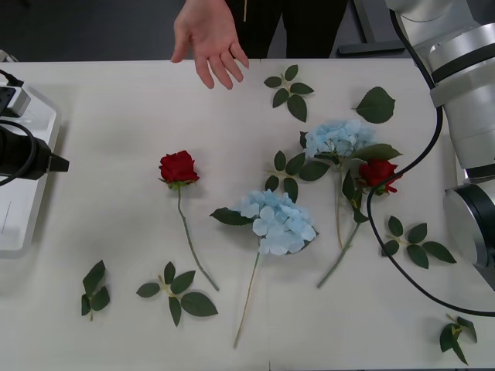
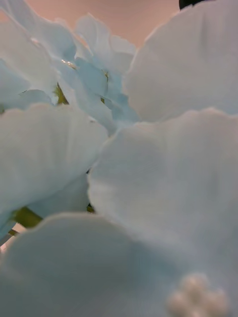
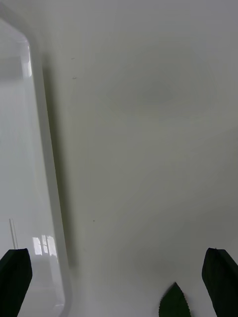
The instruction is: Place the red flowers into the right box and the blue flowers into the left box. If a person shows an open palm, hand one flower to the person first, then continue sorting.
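Open palm [image 1: 210, 39] over table; left pincer [image 3: 119, 280] spread beside left box [image 3: 29, 198].

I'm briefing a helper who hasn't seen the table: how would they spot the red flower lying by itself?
Start at the person's open palm at the table's far edge. Nearer the robot lies a red rose, head toward the person. Unlike the other rose, it touches no blue flower.
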Robot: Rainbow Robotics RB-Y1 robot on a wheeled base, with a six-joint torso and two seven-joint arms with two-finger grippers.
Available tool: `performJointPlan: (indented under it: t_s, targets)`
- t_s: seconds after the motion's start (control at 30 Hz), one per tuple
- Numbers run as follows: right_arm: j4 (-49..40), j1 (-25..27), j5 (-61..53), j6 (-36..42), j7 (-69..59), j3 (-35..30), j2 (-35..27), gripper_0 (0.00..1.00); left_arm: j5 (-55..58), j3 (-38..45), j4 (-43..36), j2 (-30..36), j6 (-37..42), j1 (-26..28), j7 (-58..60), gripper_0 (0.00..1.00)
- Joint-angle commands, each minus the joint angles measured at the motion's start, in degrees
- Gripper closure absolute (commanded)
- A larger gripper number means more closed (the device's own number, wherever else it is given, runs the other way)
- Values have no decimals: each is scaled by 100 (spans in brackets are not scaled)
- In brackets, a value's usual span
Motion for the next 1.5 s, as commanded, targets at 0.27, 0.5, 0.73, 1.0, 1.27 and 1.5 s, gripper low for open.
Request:
performJointPlan:
  t_s: [0.27,0.5,0.73,1.0,1.27,1.5]
  targets:
    - [-224,-333,2,-98,299,-60,-198,100,-24,195,-116,233,-34,9,-93,0]
    - [-215,-333,2,-107,308,-60,-189,100,-24,195,-116,233,-34,9,-93,0]
    - [-215,-333,-25,-107,308,-69,-189,100,-24,195,-116,233,-34,9,-93,0]
    - [-224,-333,-130,-115,325,-60,-189,100,-24,195,-116,233,-34,9,-93,0]
    - [-215,-333,-376,-300,343,-60,-189,26,-24,195,-116,233,-34,9,-93,0]
    - [-215,-325,-622,-300,405,-42,-181,14,-24,195,-116,233,-34,9,-93,0]
